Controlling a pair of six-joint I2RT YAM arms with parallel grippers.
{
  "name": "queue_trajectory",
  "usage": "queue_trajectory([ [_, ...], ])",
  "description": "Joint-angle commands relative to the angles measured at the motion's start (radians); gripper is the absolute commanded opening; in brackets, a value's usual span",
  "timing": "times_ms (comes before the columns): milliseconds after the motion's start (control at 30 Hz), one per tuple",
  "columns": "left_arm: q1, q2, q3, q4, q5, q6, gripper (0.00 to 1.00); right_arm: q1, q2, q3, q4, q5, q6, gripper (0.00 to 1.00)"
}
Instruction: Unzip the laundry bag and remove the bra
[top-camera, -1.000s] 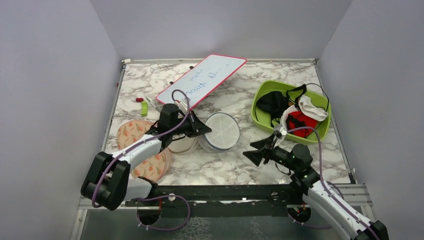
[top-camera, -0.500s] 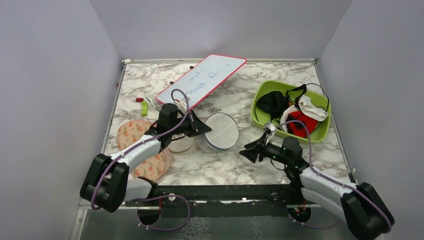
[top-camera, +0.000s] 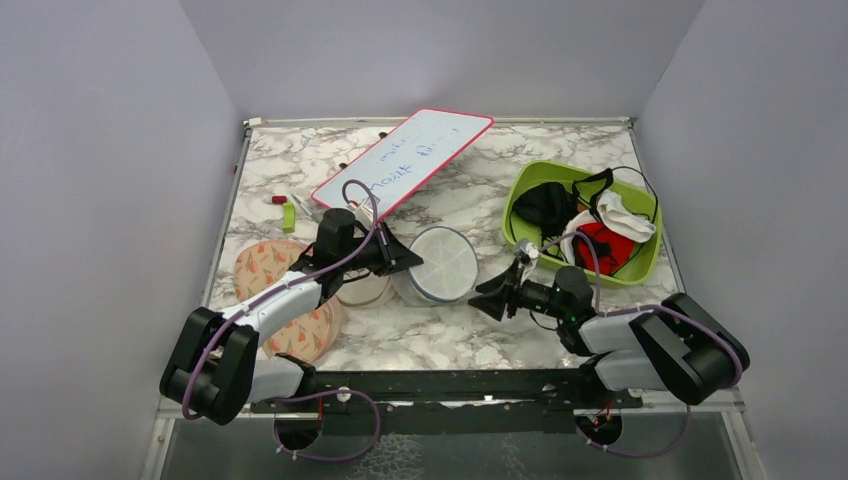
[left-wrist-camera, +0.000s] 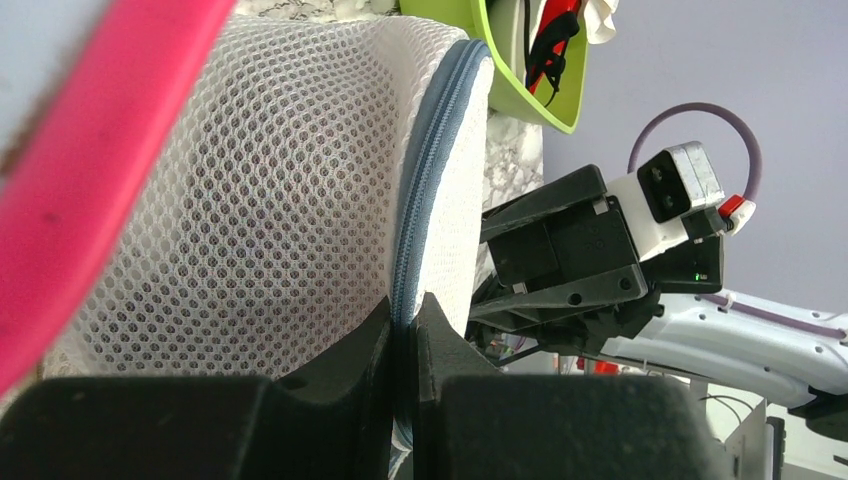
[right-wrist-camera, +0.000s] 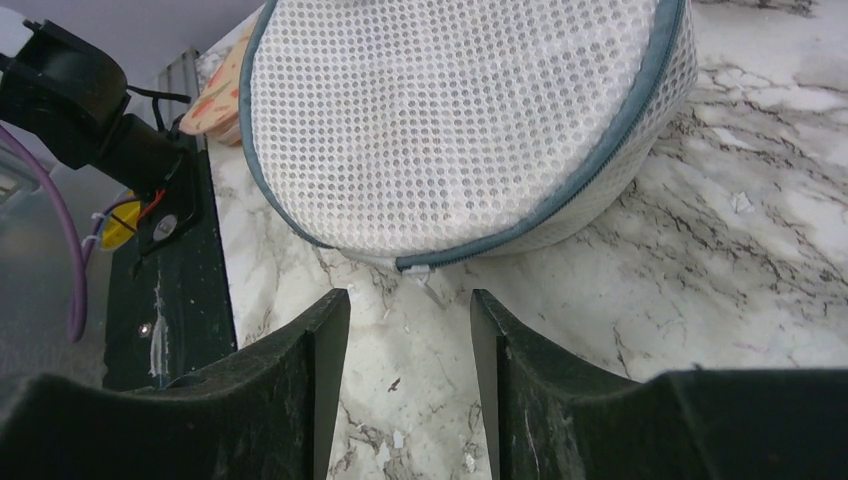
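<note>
The white mesh laundry bag (top-camera: 440, 264) stands on its side mid-table, its round face ringed by a blue-grey zip (right-wrist-camera: 560, 215). It also fills the left wrist view (left-wrist-camera: 250, 180) and the right wrist view (right-wrist-camera: 450, 110). My left gripper (top-camera: 405, 262) is shut on the bag's zip seam (left-wrist-camera: 425, 200) at its left edge. My right gripper (top-camera: 490, 298) is open, low over the table just right of the bag, its jaws either side of the small white zip pull (right-wrist-camera: 418, 271) and a little short of it. The bra is hidden.
A green tub (top-camera: 520, 205) of black, white and red garments stands at the right. A pink-rimmed whiteboard (top-camera: 405, 155) lies at the back. A floral pouch (top-camera: 265, 262) and a beige pouch (top-camera: 365, 290) lie left of the bag, under the left arm.
My right gripper has moved left and lower, from near the tub's front corner to close beside the bag. The left gripper and the bag have stayed put.
</note>
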Motion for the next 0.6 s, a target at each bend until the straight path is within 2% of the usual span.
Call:
queue_trajectory([
  [0,0.006,0.0,-0.006,0.045,0.036,-0.01,0.0,0.009,0.092,0.023,0.227,-0.062,-0.009,0.46],
  [100,0.007,0.001,-0.005,0.047,0.037,-0.006,0.0,0.017,0.161,0.032,0.287,-0.079,0.008,0.43],
  [200,0.007,0.008,-0.004,0.046,0.035,-0.004,0.0,0.021,0.242,0.037,0.357,-0.095,0.011,0.36],
  [267,0.007,0.013,-0.004,0.046,0.038,-0.005,0.0,0.021,0.27,0.036,0.402,-0.099,0.02,0.3],
  [333,0.006,0.014,-0.004,0.046,0.038,-0.005,0.0,0.021,0.272,0.033,0.42,-0.096,0.016,0.29],
  [433,0.007,0.013,-0.006,0.046,0.032,-0.005,0.0,0.021,0.243,0.024,0.392,-0.064,-0.019,0.27],
  [567,0.007,0.014,-0.005,0.046,0.03,-0.007,0.0,0.021,0.175,0.032,0.272,-0.016,-0.069,0.27],
])
